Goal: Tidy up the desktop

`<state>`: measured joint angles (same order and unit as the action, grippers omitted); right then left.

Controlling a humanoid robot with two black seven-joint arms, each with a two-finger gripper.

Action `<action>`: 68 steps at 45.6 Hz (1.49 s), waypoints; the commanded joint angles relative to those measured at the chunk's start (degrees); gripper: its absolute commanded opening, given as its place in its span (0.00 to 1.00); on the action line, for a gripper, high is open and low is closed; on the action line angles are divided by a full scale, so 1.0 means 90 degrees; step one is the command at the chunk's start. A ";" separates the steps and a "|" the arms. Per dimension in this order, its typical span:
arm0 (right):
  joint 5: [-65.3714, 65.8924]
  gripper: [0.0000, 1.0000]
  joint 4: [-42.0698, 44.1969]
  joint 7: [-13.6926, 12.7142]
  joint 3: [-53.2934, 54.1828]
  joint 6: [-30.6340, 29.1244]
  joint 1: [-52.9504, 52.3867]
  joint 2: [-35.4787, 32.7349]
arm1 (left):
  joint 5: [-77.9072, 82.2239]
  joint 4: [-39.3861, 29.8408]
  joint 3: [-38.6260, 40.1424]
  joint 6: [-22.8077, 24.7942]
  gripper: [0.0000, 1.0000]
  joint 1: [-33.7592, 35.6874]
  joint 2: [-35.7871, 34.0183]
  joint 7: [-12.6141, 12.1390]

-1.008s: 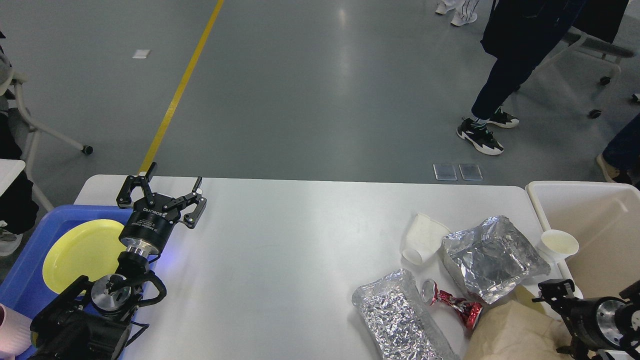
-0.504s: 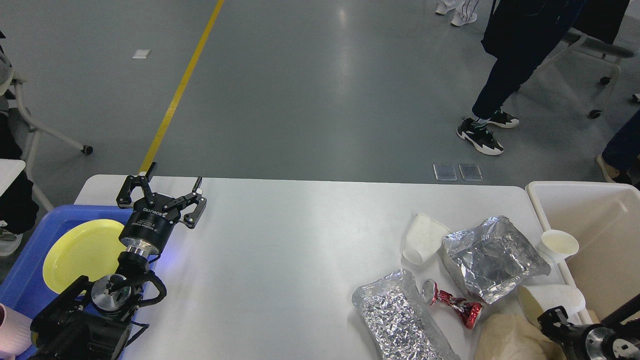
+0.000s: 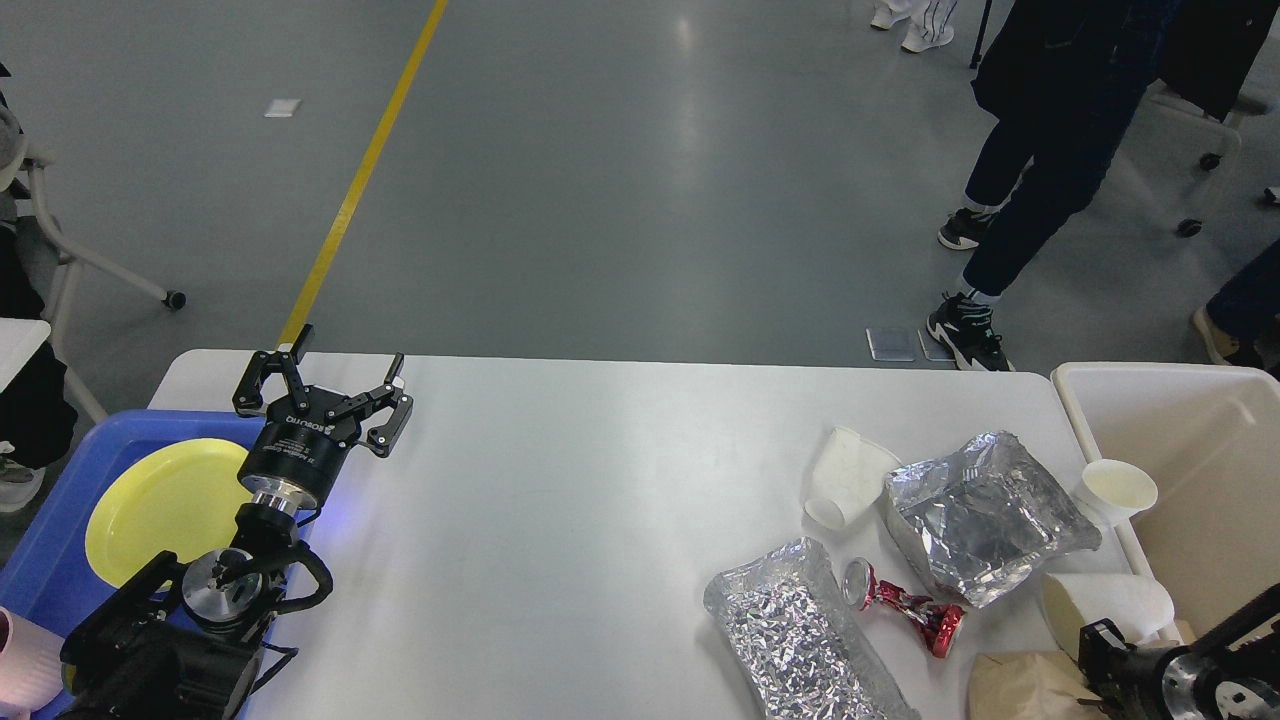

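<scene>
The left pincer (image 3: 345, 362) was seen with fingers spread apart over the far left of the desktop (image 3: 560, 520), which stretched away to its right, while the right pincer (image 3: 1090, 640), low at that side, could not be judged.

A plate (image 3: 160, 505) lies in the tray (image 3: 60, 520) (far left); bags (image 3: 985, 515) right on the desktop (image 3: 560, 520).
</scene>
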<state>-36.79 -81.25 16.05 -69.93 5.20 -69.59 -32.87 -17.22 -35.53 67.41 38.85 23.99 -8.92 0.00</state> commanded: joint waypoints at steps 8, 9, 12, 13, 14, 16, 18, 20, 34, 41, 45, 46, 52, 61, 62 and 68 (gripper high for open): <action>0.0697 0.00 -0.0279 0.0004 -0.0413 -0.0031 -0.0070 -0.0253 | 0.0000 -0.0007 0.0000 -0.0001 0.96 0.0000 0.0005 0.0000; 0.0844 0.00 -0.0299 0.0004 -0.0501 -0.0041 -0.0090 -0.0283 | 0.0000 -0.0007 0.0000 -0.0001 0.96 0.0000 0.0005 0.0000; 0.1351 0.00 -0.0357 0.0004 -0.0784 -0.0051 -0.0139 -0.0390 | 0.0000 -0.0007 0.0000 -0.0001 0.96 0.0000 0.0005 0.0000; 0.1527 0.00 -0.0367 0.0004 -0.0872 -0.0051 -0.0158 -0.0439 | 0.0000 0.0003 0.0000 -0.0001 0.96 0.0000 0.0005 0.0000; 0.1693 0.00 -0.0386 0.0004 -0.0960 -0.0051 -0.0178 -0.0497 | 0.0000 -0.0007 0.0000 -0.0001 0.96 -0.0010 0.0005 0.0000; 0.1986 0.00 -0.0416 0.0004 -0.1126 -0.0051 -0.0207 -0.0624 | 0.0000 0.0003 0.0000 -0.0001 0.96 -0.0010 0.0005 0.0000; 0.2240 0.00 -0.0435 0.0014 -0.1282 -0.0051 -0.0275 -0.0771 | 0.0000 0.0003 0.0000 -0.0001 0.96 0.0000 0.0005 0.0000; 0.2514 0.00 -0.0445 0.0014 -0.1448 -0.0051 -0.0411 -0.0956 | 0.0000 -0.0007 0.0000 0.0009 0.96 0.0000 0.0004 0.0000; 0.4048 0.00 -0.0289 0.0014 -0.2747 -0.0411 -0.2637 -0.1738 | 0.0000 -0.0007 0.0000 -0.0001 0.96 0.0000 -0.0005 0.0000; 0.4097 0.00 -0.0201 -0.0016 -0.2816 -0.1592 -0.4355 -0.1427 | 0.0000 0.0003 0.0009 -0.0001 0.96 0.0000 -0.0005 0.0000; 0.4097 0.00 -0.0152 -0.0016 -0.2777 -0.2373 -0.5312 -0.0939 | 0.0000 0.0003 0.0009 -0.0001 0.96 0.0000 0.0004 0.0000; 0.4097 0.00 -0.0143 -0.0016 -0.2758 -0.2530 -0.5498 -0.0773 | 0.0000 0.0003 0.0009 -0.0001 0.96 0.0000 -0.0005 0.0000; 0.4107 0.00 -0.0142 0.0014 -0.2562 -0.2941 -0.6398 0.0789 | 0.0000 0.0003 0.0009 -0.0001 0.96 -0.0029 -0.0005 0.0000; 0.4887 0.00 -0.0250 0.0023 -0.1616 -0.3204 -0.6799 0.1933 | 0.0000 0.0003 0.0019 -0.0001 0.96 -0.0039 0.0005 0.0000; 0.4917 0.00 -0.0279 0.0023 -0.1528 -0.3302 -0.6828 0.2040 | 0.0000 -0.0007 0.0019 -0.0001 0.96 -0.0039 -0.0005 0.0000; 0.4927 0.00 -0.0435 0.0033 -0.0698 -0.3897 -0.6974 0.2412 | 0.0000 -0.0007 0.0019 -0.0001 0.96 -0.0039 0.0004 0.0000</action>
<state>7.12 -84.09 16.28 -82.42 -25.62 -131.08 -13.71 -17.22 -35.53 67.59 38.85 23.66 -8.90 0.00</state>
